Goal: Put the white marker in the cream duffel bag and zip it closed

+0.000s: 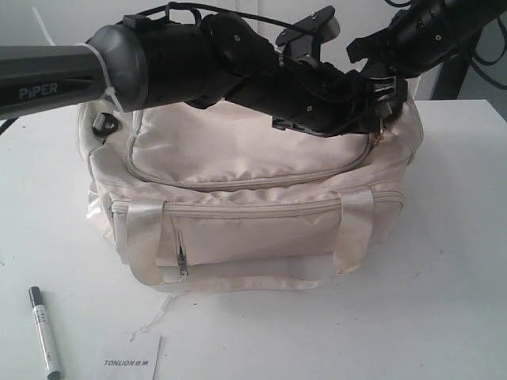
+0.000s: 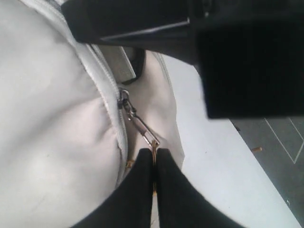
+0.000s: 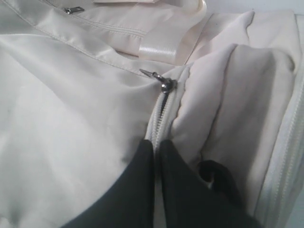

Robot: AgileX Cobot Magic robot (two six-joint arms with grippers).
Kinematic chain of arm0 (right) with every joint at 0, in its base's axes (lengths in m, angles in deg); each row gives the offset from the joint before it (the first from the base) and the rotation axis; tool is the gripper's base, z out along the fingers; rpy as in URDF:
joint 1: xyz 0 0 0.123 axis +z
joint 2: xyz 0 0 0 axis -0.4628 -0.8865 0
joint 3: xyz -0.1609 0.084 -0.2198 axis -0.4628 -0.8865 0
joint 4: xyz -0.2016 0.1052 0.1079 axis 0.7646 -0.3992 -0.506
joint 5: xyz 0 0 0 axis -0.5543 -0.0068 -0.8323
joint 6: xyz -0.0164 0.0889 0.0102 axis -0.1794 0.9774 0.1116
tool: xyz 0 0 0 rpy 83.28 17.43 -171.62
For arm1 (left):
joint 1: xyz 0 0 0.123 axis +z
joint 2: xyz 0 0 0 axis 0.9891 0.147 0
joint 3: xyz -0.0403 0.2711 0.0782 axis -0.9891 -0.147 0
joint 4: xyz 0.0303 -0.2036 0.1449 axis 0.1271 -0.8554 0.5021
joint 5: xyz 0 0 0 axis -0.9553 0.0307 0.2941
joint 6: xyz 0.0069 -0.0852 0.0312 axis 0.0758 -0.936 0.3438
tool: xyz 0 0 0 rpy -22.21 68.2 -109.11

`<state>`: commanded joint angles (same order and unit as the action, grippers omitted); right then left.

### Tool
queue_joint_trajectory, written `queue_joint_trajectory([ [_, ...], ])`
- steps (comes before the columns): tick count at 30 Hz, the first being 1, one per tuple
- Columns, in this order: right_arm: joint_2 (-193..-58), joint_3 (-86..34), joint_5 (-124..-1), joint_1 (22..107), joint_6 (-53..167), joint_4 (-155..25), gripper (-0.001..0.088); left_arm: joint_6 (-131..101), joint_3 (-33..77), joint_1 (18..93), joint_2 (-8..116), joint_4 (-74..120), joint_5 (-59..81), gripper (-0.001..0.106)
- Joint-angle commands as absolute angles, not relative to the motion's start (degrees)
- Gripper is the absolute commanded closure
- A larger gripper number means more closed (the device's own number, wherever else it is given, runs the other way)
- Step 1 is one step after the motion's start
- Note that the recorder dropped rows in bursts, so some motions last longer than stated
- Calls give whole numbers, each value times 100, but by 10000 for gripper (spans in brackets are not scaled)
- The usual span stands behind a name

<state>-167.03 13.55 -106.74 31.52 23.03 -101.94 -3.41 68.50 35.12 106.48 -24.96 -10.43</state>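
Observation:
The cream duffel bag (image 1: 253, 198) stands mid-table, and its curved top zipper (image 1: 238, 184) looks shut along the side that shows. The white marker (image 1: 45, 331) lies on the table in front of the bag's left end, outside it. My left arm reaches across the bag top to its right end. There my left gripper (image 2: 155, 151) is shut on the gold chain pull (image 2: 140, 124), which hangs from the zipper slider (image 2: 124, 96). My right gripper (image 3: 156, 142) is shut on the bag's zipper tape just short of the slider (image 3: 166, 85), beside a black end ring (image 3: 213, 173).
A white TONLION card (image 1: 131, 356) lies at the table's front, right of the marker. The bag's front zip pocket (image 1: 245, 233) and shiny straps (image 1: 352, 229) face forward. Dark floor (image 2: 275, 142) lies beyond the table edge by the bag's right end.

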Motion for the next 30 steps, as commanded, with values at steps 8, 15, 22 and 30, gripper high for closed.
queue_joint_trajectory([
  [8, -16703, 1355, -10653, 3152, 2347, -10194, 868, -341, 6850, 3512, 10590, -2486, -1129, 1053],
  [15, -16703, 1355, -10640, 3152, 2384, -10194, 868, -341, 6850, 3512, 10520, -2434, -1206, 1053],
  [22, -16703, 1355, -10651, 3152, 2384, -10194, 868, -341, 6850, 3512, 10456, -2272, -1344, 1053],
  [30, -16703, 1355, -10651, 3152, 2461, -10194, 868, -351, 6850, 3512, 10354, -2154, -1344, 1053],
])
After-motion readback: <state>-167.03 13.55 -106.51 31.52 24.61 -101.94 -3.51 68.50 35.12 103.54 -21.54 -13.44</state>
